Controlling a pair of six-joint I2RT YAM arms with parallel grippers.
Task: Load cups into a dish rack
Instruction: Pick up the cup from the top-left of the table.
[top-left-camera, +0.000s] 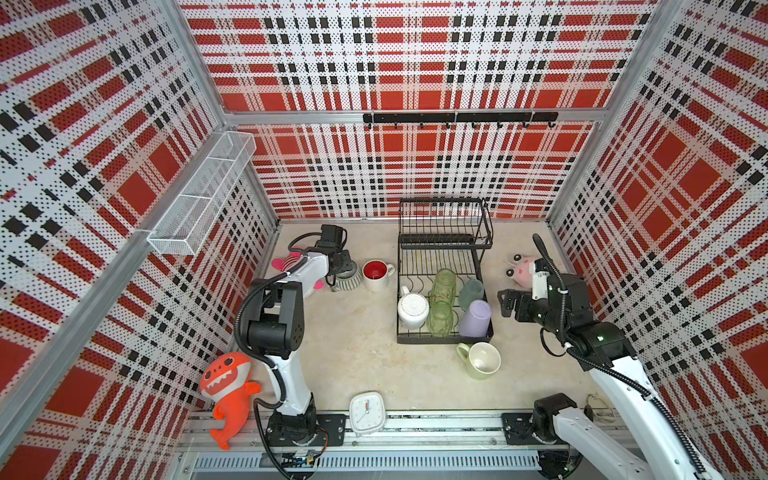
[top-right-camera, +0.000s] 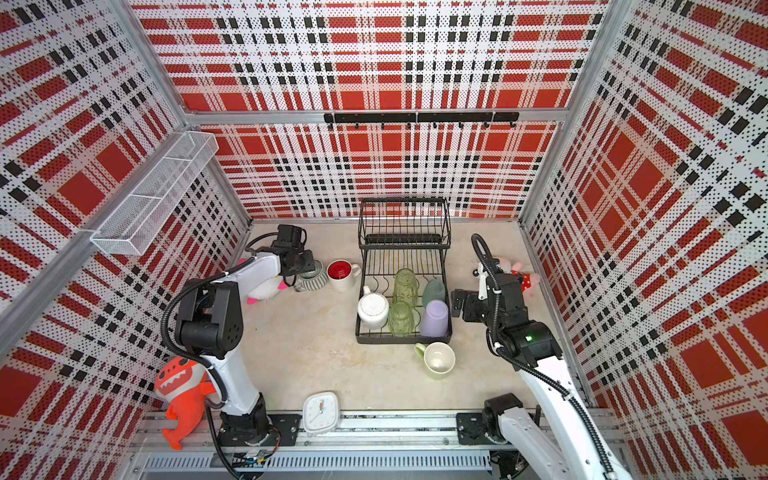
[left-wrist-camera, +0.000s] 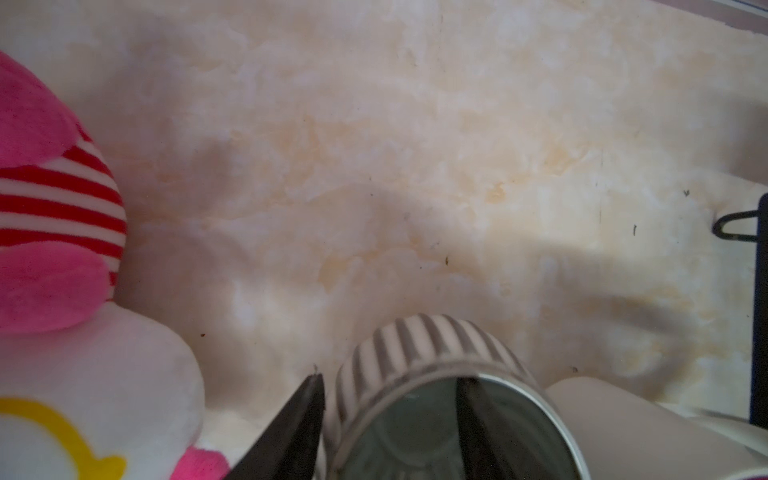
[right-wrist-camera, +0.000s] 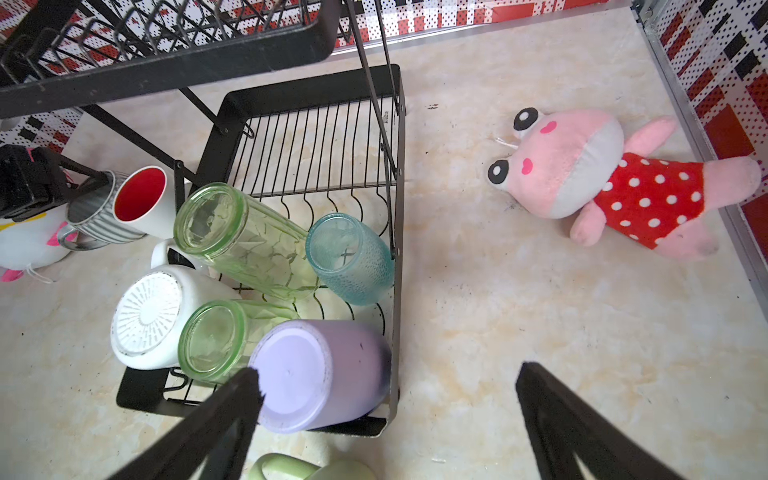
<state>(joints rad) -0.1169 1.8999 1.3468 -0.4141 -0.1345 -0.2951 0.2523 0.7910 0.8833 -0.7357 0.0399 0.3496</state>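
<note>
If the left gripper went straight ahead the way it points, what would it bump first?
Probably the ribbed mug. The left gripper straddles its rim, one finger inside and one outside, so the inside finger would likely meet the mug's bottom first. The picture does not show how deep that is.

Three tall walls (top-left-camera: 415, 58) stand around us, full of tiny holes, with red, white and black checks. Shiny metal posts (top-left-camera: 199, 70) hold the corners. The floor (top-left-camera: 353, 340) is pale and creamy with yellow smudges. A black bar with hooks (top-left-camera: 459, 117) hangs on the back wall. A white mesh basket (top-left-camera: 203, 195) sits on the left wall. The light is bright.
</note>
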